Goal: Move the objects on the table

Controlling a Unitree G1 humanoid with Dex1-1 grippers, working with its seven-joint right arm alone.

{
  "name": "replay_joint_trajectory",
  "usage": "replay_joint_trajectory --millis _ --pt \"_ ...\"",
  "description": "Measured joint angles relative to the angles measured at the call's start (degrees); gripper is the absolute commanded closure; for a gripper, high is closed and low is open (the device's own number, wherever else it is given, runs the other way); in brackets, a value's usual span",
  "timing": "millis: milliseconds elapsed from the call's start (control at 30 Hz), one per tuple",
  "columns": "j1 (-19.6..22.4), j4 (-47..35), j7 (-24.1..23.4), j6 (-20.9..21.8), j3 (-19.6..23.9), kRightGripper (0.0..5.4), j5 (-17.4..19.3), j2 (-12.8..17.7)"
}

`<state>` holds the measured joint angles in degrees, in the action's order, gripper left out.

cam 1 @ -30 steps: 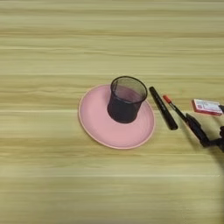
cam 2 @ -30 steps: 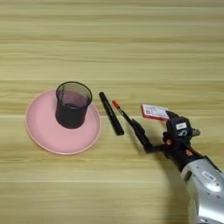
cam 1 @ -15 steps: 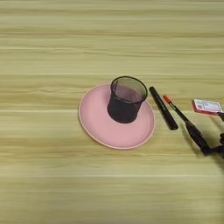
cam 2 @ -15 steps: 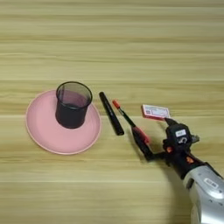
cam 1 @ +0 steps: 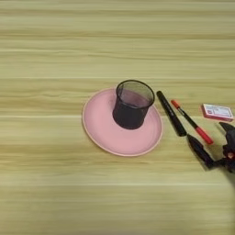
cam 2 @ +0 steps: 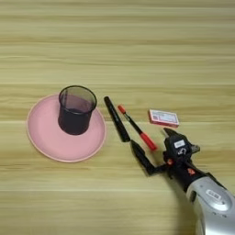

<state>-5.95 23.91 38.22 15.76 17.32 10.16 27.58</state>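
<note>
Left eye view: a pink plate [cam 1: 108, 133] lies on the wooden desk [cam 1: 55, 50], with the black mesh pen cup [cam 1: 132, 103] upright on its right half. Just right of the plate lie a black marker [cam 1: 171, 113] and the slim red-and-black pen [cam 1: 191, 121] side by side, and a small red-and-white box [cam 1: 217, 111] sits near the edge.

Right eye view: the right tool [cam 2: 153, 149] reaches in from the lower right — its two black fingers spread wide, one finger [cam 2: 142, 158] stretched out just below the pen's lower end, holding nothing.
</note>
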Motion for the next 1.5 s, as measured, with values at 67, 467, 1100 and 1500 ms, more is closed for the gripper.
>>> replay_joint_trajectory --millis 67,467,1100,1500 --pt "0.5 0.8 0.3 0.0 -0.1 0.03 0.5 -0.1" --pt "3.0 5.1 1.8 0.3 -1.1 0.34 2.5 -0.4" --pt "5.5 8.6 0.8 -0.1 -2.1 2.18 2.4 -0.2" --pt "5.4 8.3 0.7 -0.1 -3.0 3.33 2.2 0.3"
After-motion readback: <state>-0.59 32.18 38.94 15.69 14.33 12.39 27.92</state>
